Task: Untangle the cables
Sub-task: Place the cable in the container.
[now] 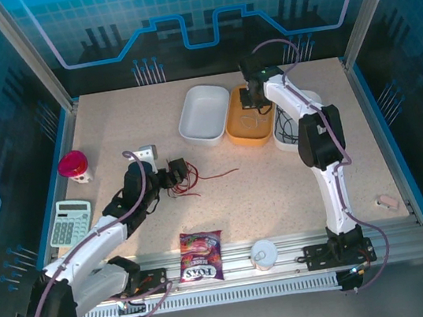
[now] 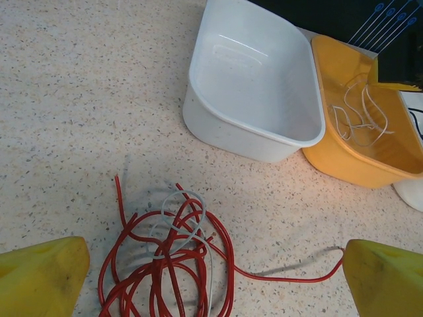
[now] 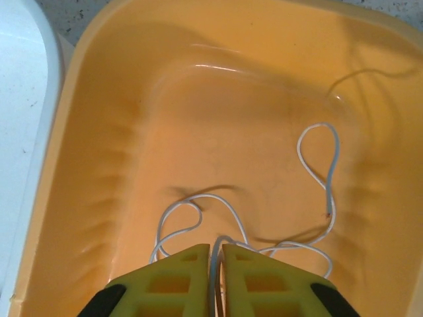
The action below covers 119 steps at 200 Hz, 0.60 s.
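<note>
Meanwhile, the left gripper hung wide open and empty over the red cables on the table, a light, limp tangle probably best taken by its free tail. To the right, the right gripper, jaws nearly closed, straddled a white cable in the orange tub; whether they gripped was unclear.

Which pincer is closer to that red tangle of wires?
Left. The left pincer hangs open over the red tangle; the right pincer is far off over the orange tub, pinching a white cable.
</note>
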{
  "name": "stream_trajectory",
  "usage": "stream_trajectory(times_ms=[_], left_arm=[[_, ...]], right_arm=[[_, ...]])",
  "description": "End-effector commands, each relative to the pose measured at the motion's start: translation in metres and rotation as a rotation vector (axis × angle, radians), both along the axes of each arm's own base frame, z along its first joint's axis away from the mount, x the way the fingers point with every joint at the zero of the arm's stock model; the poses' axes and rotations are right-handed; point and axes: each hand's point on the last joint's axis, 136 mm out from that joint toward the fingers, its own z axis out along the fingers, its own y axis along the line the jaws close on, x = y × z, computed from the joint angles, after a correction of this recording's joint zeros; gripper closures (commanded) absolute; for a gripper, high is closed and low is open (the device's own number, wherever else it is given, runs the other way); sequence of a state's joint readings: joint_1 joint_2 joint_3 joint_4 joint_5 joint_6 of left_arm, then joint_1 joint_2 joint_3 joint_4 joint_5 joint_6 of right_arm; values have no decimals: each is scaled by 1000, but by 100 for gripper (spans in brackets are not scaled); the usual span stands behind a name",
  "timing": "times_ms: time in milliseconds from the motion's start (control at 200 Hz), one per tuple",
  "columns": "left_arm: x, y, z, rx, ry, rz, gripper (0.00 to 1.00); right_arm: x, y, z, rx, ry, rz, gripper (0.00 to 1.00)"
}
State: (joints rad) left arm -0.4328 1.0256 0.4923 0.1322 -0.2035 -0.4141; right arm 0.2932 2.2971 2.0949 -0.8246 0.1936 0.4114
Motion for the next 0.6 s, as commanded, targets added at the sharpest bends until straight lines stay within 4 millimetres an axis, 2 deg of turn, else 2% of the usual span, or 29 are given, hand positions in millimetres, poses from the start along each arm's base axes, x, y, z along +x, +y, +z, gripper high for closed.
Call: stream_trajectory(times_ms=[0, 75, 225, 455, 590], left_arm=[[0, 1, -5, -11, 16, 5, 1], [0, 2, -6, -8, 19, 7, 1], [0, 2, -8, -5, 26, 11, 1], [2, 1, -9, -9, 30, 10, 1], [3, 0, -9, -13, 31, 10, 1]], right_arm=[[-4, -4, -6, -10, 44, -6, 84], [-7, -5, -8, -11, 53, -3, 81], [-12, -4, 6, 0, 36, 7, 74], [-20, -2, 40, 5, -16, 28, 63], [-29, 5, 64, 12, -58, 57, 58]])
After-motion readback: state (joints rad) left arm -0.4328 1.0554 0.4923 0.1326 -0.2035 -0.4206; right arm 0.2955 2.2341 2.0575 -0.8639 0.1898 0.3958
